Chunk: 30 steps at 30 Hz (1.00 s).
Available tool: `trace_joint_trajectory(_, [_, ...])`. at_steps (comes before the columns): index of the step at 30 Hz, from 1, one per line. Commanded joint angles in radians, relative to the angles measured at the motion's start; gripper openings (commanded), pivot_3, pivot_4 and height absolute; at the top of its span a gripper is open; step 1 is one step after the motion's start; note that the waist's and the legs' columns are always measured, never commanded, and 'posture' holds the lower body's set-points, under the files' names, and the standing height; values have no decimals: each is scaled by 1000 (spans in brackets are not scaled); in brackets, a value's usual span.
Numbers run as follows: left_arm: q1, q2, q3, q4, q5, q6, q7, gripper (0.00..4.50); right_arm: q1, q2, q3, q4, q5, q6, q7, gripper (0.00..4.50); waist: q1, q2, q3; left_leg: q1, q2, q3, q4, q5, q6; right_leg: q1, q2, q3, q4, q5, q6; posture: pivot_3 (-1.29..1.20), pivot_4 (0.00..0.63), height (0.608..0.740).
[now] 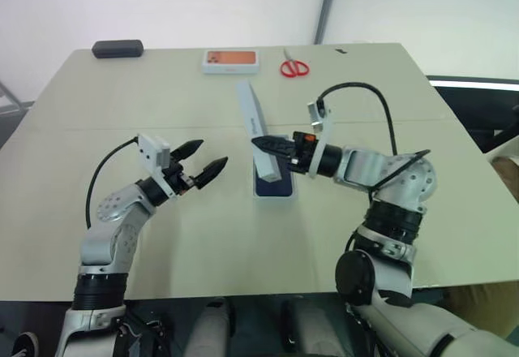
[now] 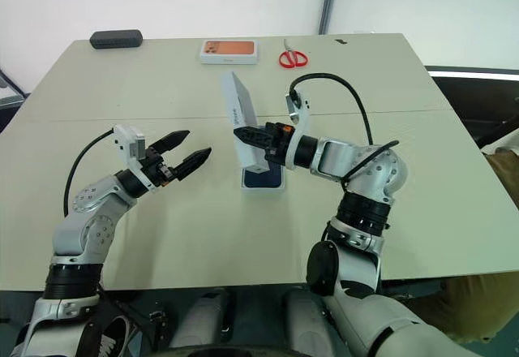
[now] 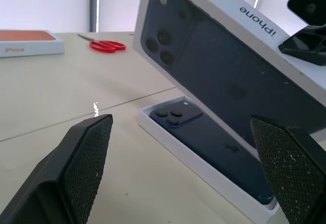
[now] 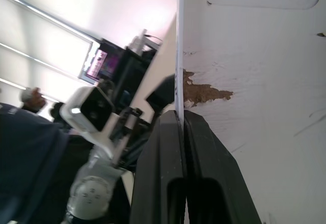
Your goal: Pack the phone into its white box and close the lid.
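Two fingers of the right gripper (image 2: 246, 136) pinch one wall of the lid (image 2: 243, 122), which tilts above the white box (image 3: 204, 170) mid-table. To close well, I'd level the lid squarely over the box before lowering. The phone (image 3: 214, 140) lies inside, camera up. The left gripper (image 1: 201, 162) hovers nearby, fingers spread, empty

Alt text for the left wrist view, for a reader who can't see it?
The lid, printed with a dark blue phone, tilts over the white box holding the phone. The left gripper is open before it; red scissors and an orange-printed box lie beyond.
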Motion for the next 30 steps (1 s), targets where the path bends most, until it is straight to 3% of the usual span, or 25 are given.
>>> trace_joint_trajectory(1, [8, 18, 29, -49, -23, 11, 7, 4500, -25, 93, -29, -20, 62, 7, -60, 21, -7, 0, 0, 0, 0, 0, 0, 0, 0, 0, 0, 0, 1, 0, 0, 0, 150, 740])
trace_joint_trajectory(4, [19, 27, 34, -56, -27, 20, 11, 4500, -30, 145, -35, -9, 80, 1, -97, 21, -10, 0, 0, 0, 0, 0, 0, 0, 0, 0, -1, 0, 1, 0, 0, 0, 150, 740])
trace_joint_trajectory(7, [25, 36, 43, -61, -36, 33, 14, 3719, -13, 168, -28, 44, 88, -39, -123, 0, -13, 0, 0, 0, 0, 0, 0, 0, 0, 0, 0, 0, 1, 0, 0, 0, 150, 740])
trace_joint_trajectory(14, [30, 36, 63, -71, -41, 36, 45, 241, 30, 179, 24, 99, 137, -99, -148, 0, -14, 0, 0, 0, 0, 1, 0, 0, 0, -1, 0, 1, 1, 0, 0, 0, 150, 740])
trace_joint_trajectory(30, [22, 9, 37, -77, -15, 13, 75, 106, 70, 162, 145, 123, 259, -147, -211, 0, -14, 0, 0, 0, 0, 1, 0, 0, 0, -1, 0, 1, 1, 0, 0, 0, 150, 740])
